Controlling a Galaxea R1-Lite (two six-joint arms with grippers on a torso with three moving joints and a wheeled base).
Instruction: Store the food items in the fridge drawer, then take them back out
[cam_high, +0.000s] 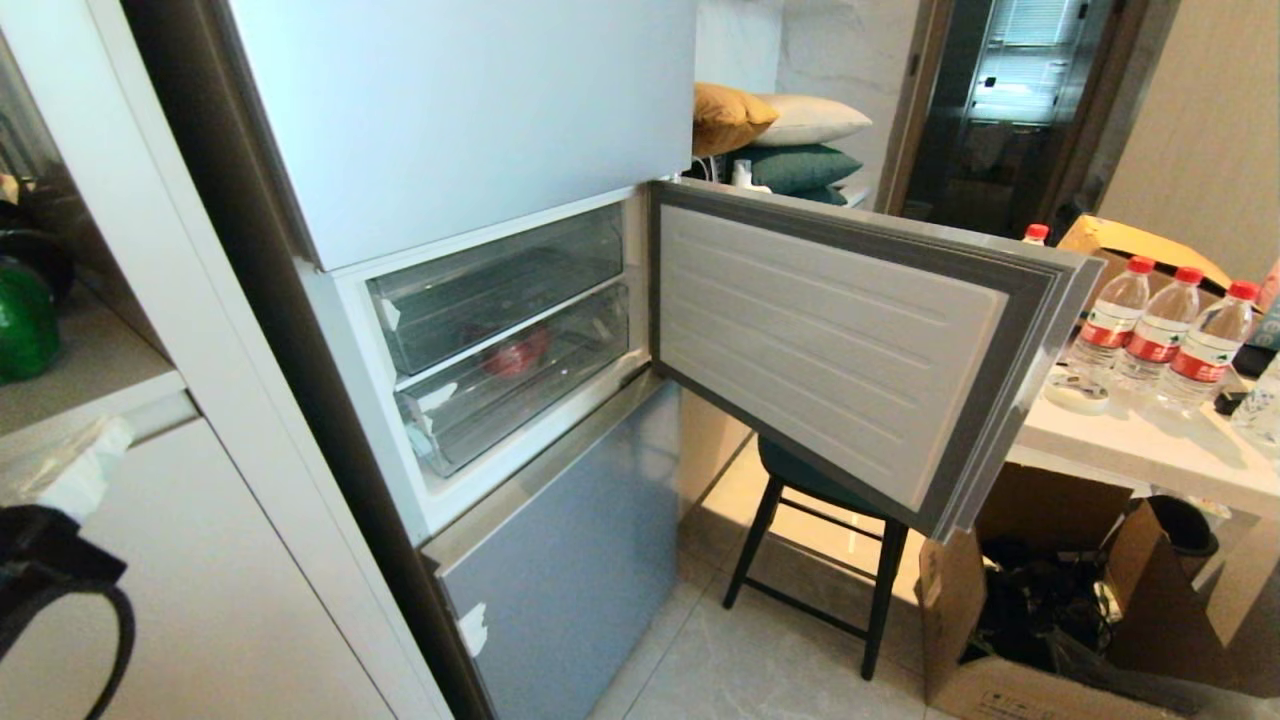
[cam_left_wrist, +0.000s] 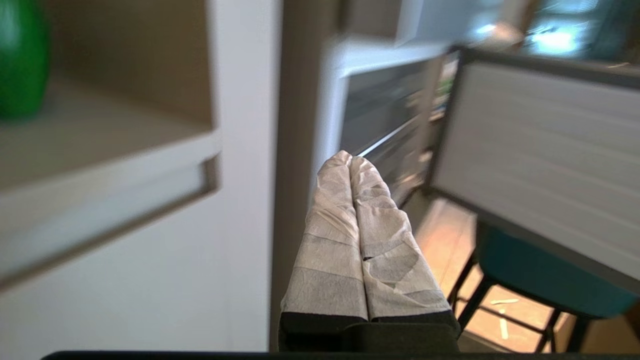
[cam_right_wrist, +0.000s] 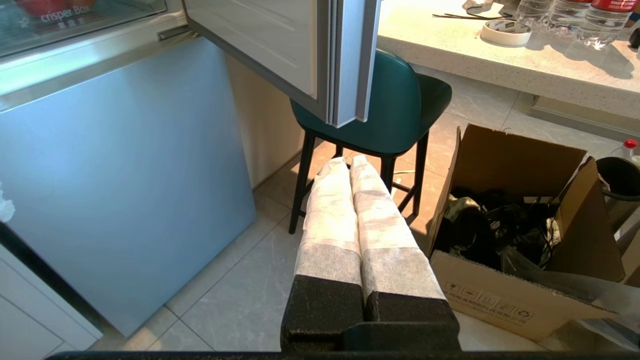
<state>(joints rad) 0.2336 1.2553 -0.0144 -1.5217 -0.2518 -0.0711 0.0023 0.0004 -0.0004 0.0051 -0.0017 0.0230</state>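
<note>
The fridge's middle door (cam_high: 830, 340) stands open on two clear plastic fridge drawers, an upper (cam_high: 500, 285) and a lower (cam_high: 515, 390), both pushed in. Something red (cam_high: 515, 352) shows through the lower one. A glossy green rounded thing (cam_high: 25, 320) (cam_left_wrist: 22, 55) sits on the cabinet shelf at the left; it may be one of the food items, but I cannot tell. No potato shows. My left gripper (cam_high: 95, 450) (cam_left_wrist: 350, 159) is shut and empty, low in front of the cabinet and pointing toward the fridge. My right gripper (cam_right_wrist: 348, 162) is shut and empty, hanging over the floor near the stool.
A teal stool (cam_high: 810, 480) stands under the open door. An open cardboard box (cam_high: 1040, 620) of dark stuff sits on the floor at the right. Several water bottles (cam_high: 1160, 325) stand on a white counter (cam_high: 1150, 450). The grey-blue lower fridge panel (cam_high: 570, 560) is closed.
</note>
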